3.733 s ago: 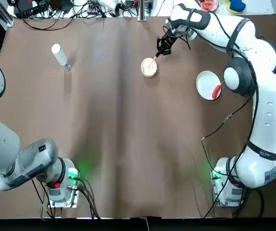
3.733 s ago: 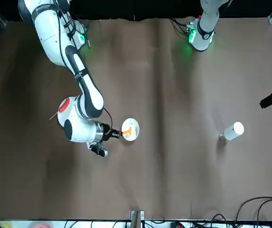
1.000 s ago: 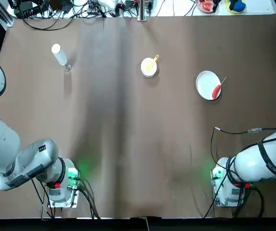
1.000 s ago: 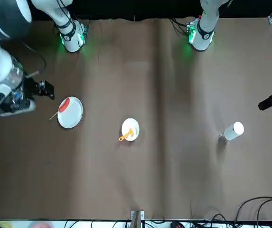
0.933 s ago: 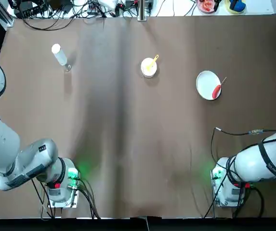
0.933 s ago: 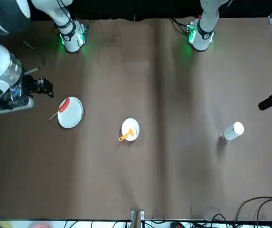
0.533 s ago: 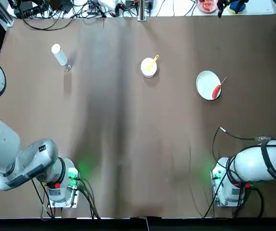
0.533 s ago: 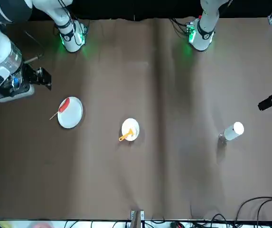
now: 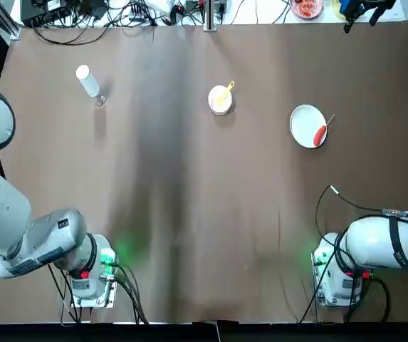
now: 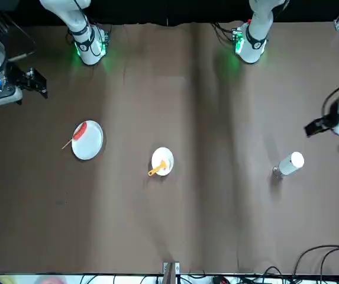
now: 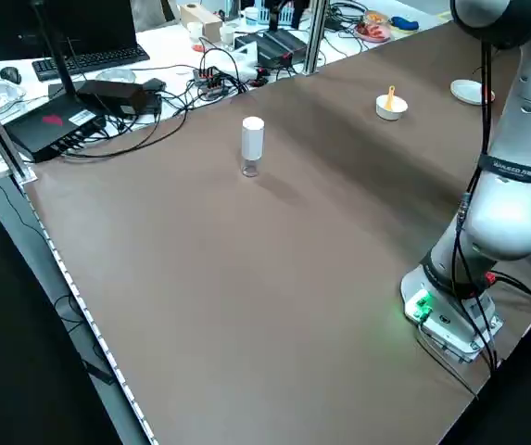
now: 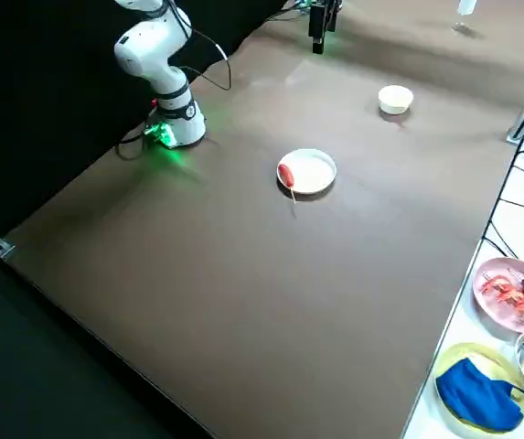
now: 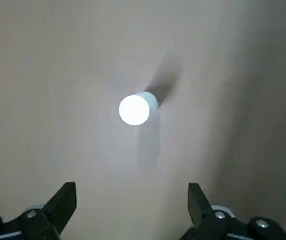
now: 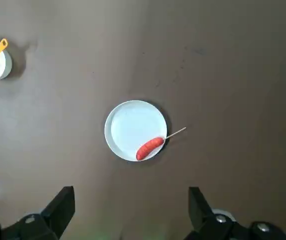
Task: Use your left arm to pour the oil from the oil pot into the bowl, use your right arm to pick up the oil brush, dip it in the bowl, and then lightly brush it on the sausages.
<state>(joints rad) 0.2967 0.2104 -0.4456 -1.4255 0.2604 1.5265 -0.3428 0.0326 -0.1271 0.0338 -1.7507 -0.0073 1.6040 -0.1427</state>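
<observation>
Pulled back from the bowl point(image 9: 220, 100), where it held the brush point(image 9: 226, 89) seconds ago, the right gripper point(image 10: 33, 80) is now off on the plate's far side from the bowl, while the left gripper point(image 10: 317, 125) has shifted only slightly near the pot point(image 9: 87, 80). From the top, the brush rests in the bowl with its handle over the rim; the pot stands upright well to the bowl's left, and the plate point(image 9: 303, 117) with one skewered sausage point(image 9: 320, 134) lies to its right. The front view shows neither gripper touching anything. The side views add only that the pot and plate sit well clear of the bowl. The left wrist view looks straight down on the pot's cap between wide-open fingers; the right wrist view looks down on the plate, its jaws equally wide and empty. The scene fits a finished brushing with the brush set back, or a pause before another dip. Any further stroke would want a firm hold on the handle and a light touch, so the sausage does not roll.
</observation>
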